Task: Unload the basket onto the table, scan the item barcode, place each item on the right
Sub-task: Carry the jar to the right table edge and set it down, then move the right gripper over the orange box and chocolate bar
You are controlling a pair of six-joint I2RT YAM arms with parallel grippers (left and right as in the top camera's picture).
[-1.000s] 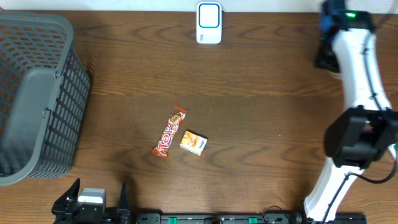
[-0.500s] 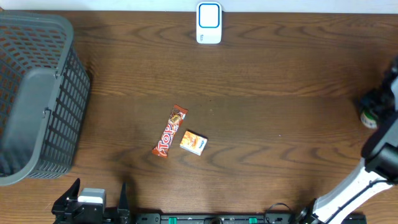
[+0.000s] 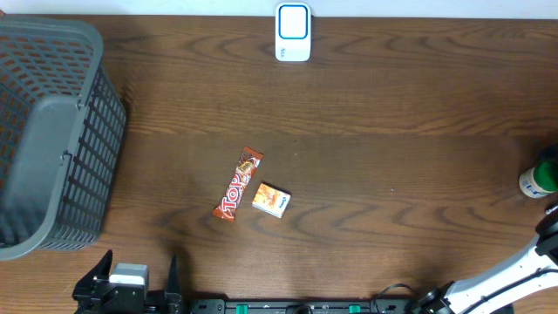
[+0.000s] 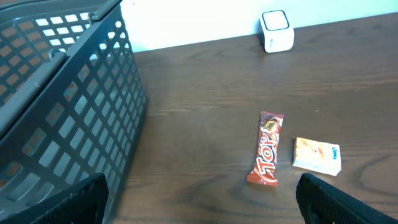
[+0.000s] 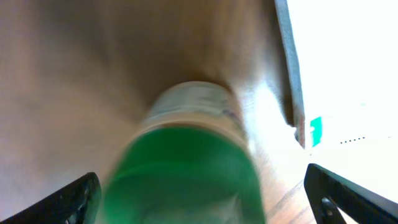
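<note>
A white and blue scanner [image 3: 293, 32] stands at the table's back edge and also shows in the left wrist view as the scanner [image 4: 276, 30]. A red candy bar [image 3: 239, 184] and a small orange and white packet [image 3: 271, 200] lie side by side mid-table. A green-capped bottle [image 3: 538, 180] is at the far right edge. In the blurred right wrist view that bottle [image 5: 186, 162] sits between the wide-apart fingers of my right gripper [image 5: 205, 202], with a gap on each side. My left gripper [image 3: 138, 272] stands open at the near left edge, holding nothing.
A large grey mesh basket [image 3: 52, 131] fills the left side of the table. In the left wrist view the basket [image 4: 62, 93] rises close on the left, with the candy bar [image 4: 267, 148] and packet [image 4: 317, 155] ahead to the right.
My right arm has swung from the back right toward the near right edge. The green-capped bottle came into view there and slid a little nearer. The left arm is still.
</note>
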